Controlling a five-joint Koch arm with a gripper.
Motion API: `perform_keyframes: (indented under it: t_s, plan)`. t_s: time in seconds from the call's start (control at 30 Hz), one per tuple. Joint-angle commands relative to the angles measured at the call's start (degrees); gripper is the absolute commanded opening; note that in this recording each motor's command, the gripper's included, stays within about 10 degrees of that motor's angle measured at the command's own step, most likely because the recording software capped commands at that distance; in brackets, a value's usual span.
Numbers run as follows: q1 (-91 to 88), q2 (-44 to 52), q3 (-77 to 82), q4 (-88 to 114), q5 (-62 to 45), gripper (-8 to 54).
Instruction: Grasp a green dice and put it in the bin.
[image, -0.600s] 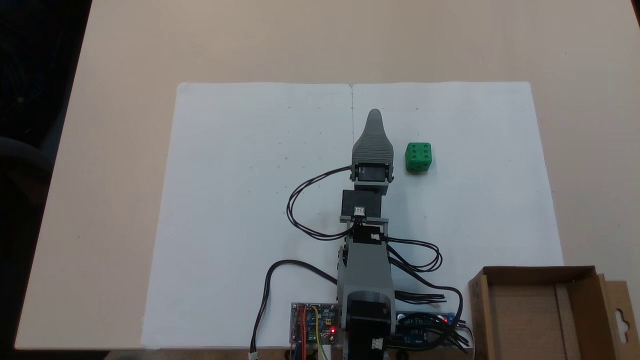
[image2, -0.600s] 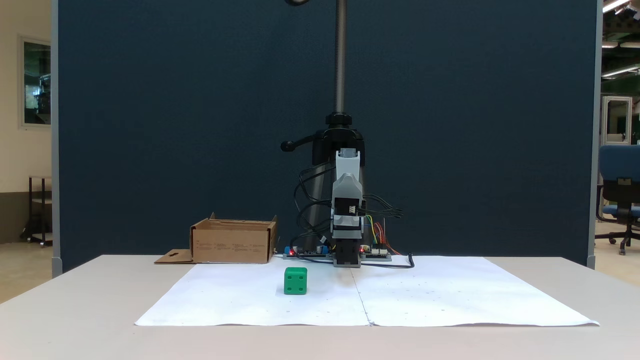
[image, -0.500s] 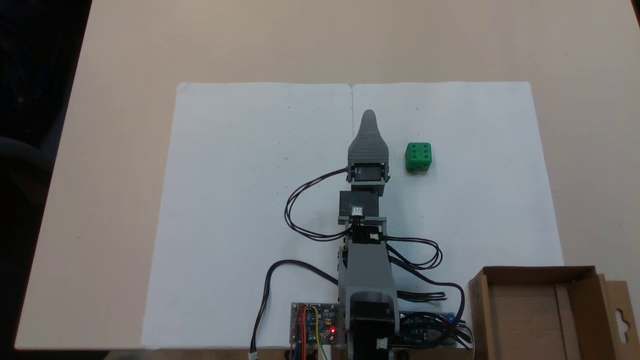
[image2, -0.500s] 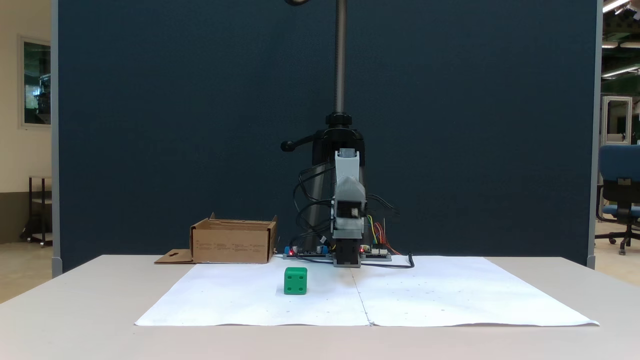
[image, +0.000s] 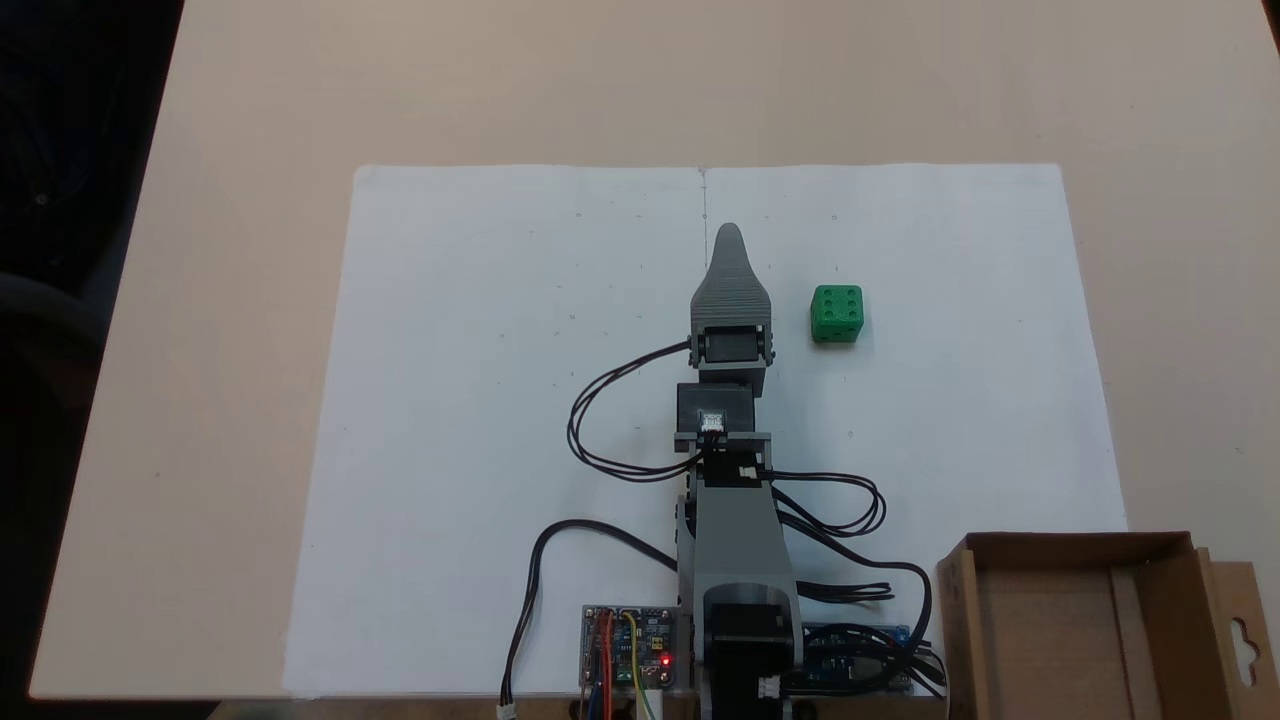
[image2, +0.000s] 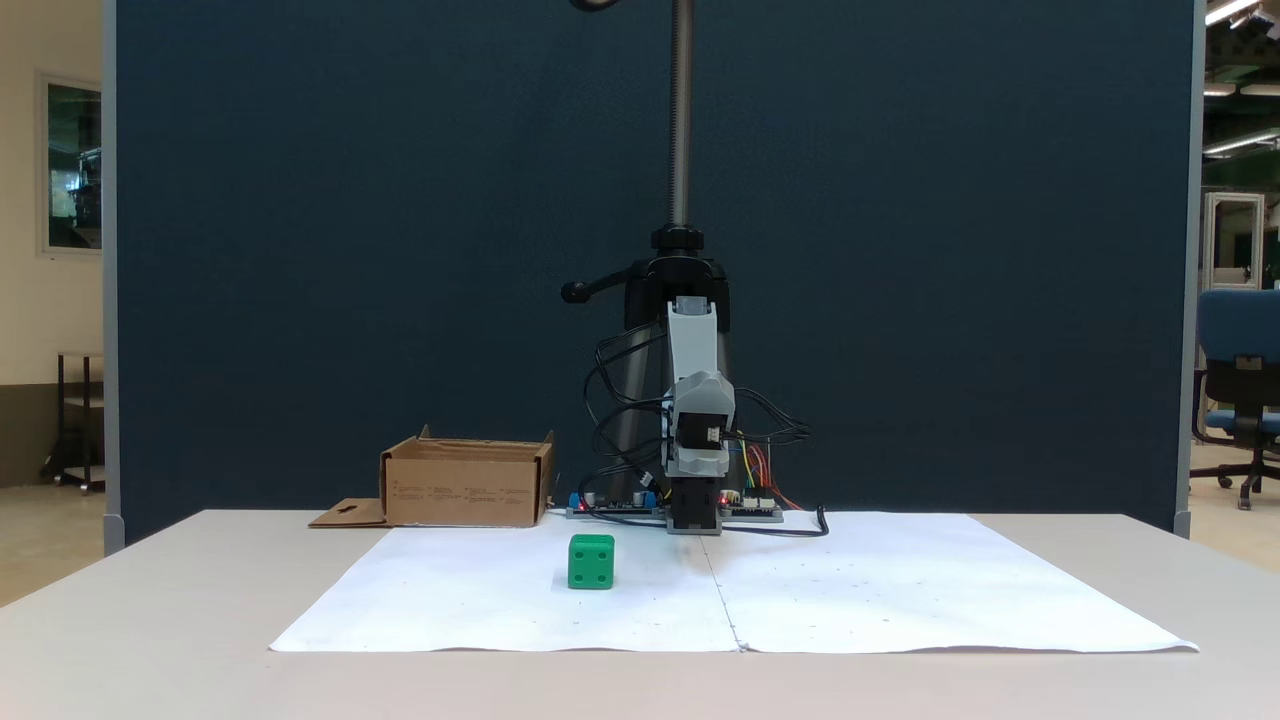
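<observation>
Compared with the frames from half a second ago, the gripper (image: 729, 232) has drifted slightly toward the left of the frame in the top-down fixed view and its tip sits a little lower in the picture, while in the front-facing fixed view the gripper (image2: 697, 465) hangs lower on the arm than before; the green dice (image: 837, 314) and the bin (image: 1060, 545) have not moved. From above, the jaws lie one over the other as a single grey tapered shape, so whether they are parted or closed cannot be told; they hold nothing and touch nothing. The green dice (image2: 591, 561) rests on the white paper sheet (image: 480, 400), right of centre in the top-down picture, to the right of the gripper and apart from it, with its six-pip face turned up. In the front-facing view it stands left of centre, showing a four-pip face to the camera. As a cube it has no long axis; its edges run roughly square to the paper's edges. The cardboard bin (image2: 466, 483) stands at the lower right corner of the top-down picture, well apart from the dice.
</observation>
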Motion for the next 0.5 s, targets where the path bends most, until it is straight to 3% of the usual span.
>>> perform_keyframes:
  t_s: [0.0,0.47]
  plan:
    - [-0.4,5.7,3.8,-1.4,2.2,43.1]
    - [-0.5,5.8,3.5,-1.4,1.9,41.2]
